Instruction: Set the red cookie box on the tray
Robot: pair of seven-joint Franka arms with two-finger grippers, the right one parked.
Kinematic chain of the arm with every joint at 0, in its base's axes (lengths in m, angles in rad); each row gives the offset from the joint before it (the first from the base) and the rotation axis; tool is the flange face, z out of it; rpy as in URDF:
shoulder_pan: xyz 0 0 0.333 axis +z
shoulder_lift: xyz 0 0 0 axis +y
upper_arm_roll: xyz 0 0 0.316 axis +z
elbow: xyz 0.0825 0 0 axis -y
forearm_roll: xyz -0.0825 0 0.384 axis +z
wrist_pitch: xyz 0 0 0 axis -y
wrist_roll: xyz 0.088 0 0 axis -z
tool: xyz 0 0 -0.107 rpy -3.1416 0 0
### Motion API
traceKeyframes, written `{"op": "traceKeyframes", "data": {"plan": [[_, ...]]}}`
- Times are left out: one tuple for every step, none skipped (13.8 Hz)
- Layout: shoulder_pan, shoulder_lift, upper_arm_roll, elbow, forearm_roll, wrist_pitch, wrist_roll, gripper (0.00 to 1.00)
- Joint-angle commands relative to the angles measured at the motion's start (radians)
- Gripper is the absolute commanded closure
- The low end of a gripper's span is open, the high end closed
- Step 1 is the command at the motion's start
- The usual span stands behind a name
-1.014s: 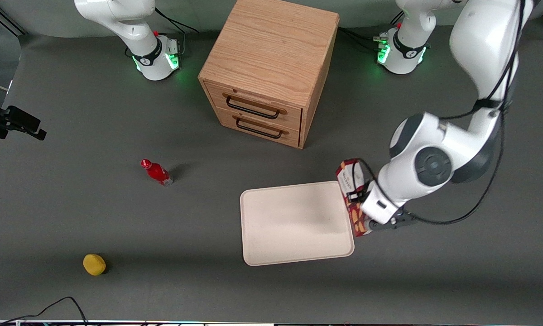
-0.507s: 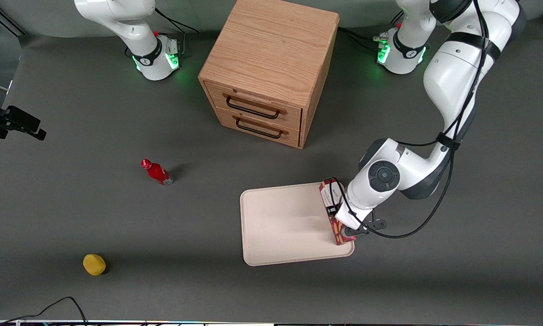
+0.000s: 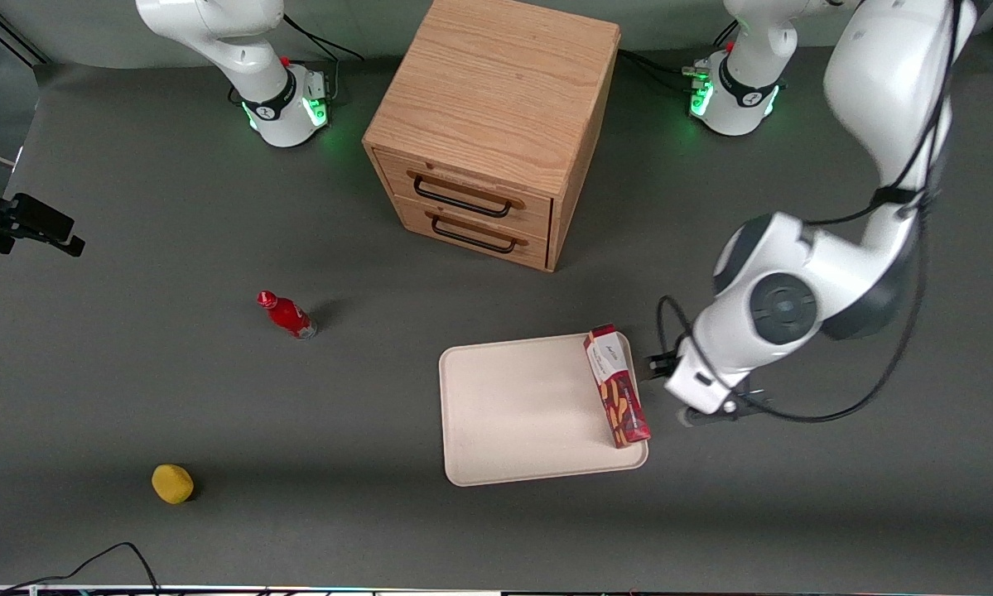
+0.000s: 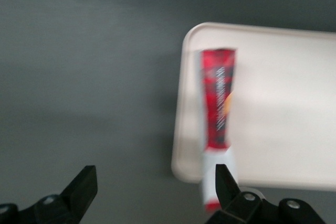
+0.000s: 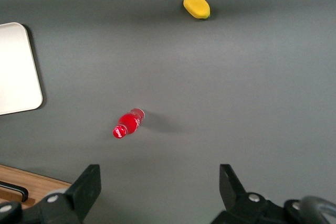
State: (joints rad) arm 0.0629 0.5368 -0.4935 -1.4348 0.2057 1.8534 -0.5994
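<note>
Lying flat along the tray's (image 3: 513,414) edge nearest the working arm, the red cookie box (image 3: 617,386) is resting inside the low rim with its white end pointing toward the wooden drawer cabinet (image 3: 492,124). The hand (image 4: 152,192) is hovering just beside that edge over the tabletop (image 3: 794,497), its fingers spread wide and gripping nothing. The placement is looking done, so the risks are lying in the pull-away. The box is sitting right against the rim, and in the wrist view its white end is appearing to reach past the tray's corner, so a slight knock could be tipping it over the rim onto the tabletop. The black cable looping off the wrist is hanging near the box's white end, and a swing toward the tray could be dragging it across the box.
</note>
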Motion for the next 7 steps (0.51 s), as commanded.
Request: {"op": "traceKeyframes", "data": {"plan": [[0.006,-0.193,0.140,-0.030,-0.121,-0.181,0.238,0.00],[0.006,-0.251,0.191,-0.035,-0.155,-0.244,0.313,0.00],[0.006,-0.305,0.248,-0.036,-0.172,-0.316,0.392,0.00],[0.008,-0.351,0.294,-0.044,-0.175,-0.368,0.468,0.00],[0.009,-0.388,0.329,-0.064,-0.175,-0.406,0.539,0.00],[0.012,-0.428,0.369,-0.097,-0.175,-0.425,0.606,0.00],[0.014,-0.469,0.398,-0.145,-0.181,-0.430,0.672,0.00]]}}
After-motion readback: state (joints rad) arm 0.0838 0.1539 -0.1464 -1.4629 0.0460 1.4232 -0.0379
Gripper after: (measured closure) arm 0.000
